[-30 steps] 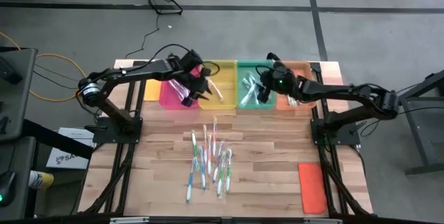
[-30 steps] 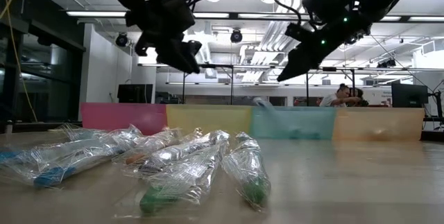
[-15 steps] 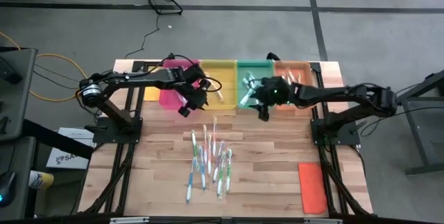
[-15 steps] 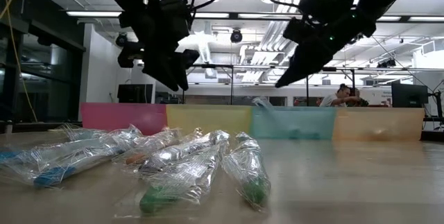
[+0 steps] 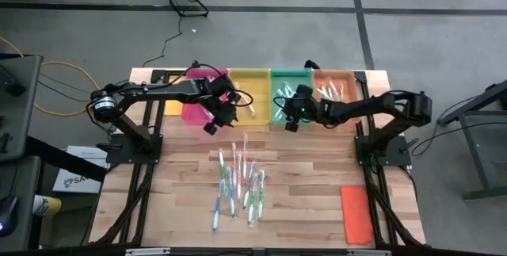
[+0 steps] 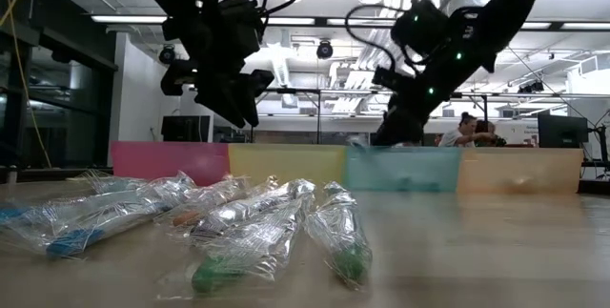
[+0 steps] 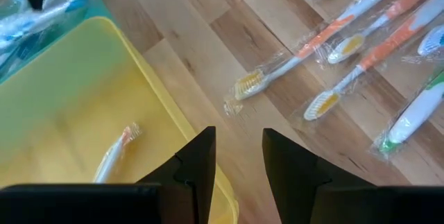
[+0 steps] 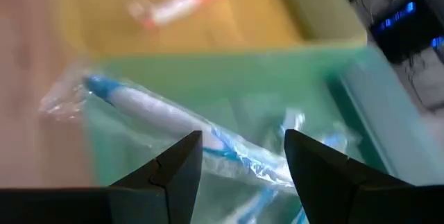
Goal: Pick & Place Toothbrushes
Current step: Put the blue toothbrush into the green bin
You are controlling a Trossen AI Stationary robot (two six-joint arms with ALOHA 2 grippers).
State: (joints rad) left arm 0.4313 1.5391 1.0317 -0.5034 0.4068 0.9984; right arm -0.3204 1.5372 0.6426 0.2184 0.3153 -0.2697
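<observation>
About half the toothbrushes are lying in the trays (image 5: 289, 78), the rest are waiting in the pile (image 5: 239, 185), and both the left gripper (image 5: 212, 126) and the right gripper (image 5: 290, 124) are hanging open, holding nothing.

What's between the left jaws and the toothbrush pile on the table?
Bare wood. In the high view the left gripper hangs at the yellow tray's front edge; nothing lies before the toothbrush pile.
</observation>
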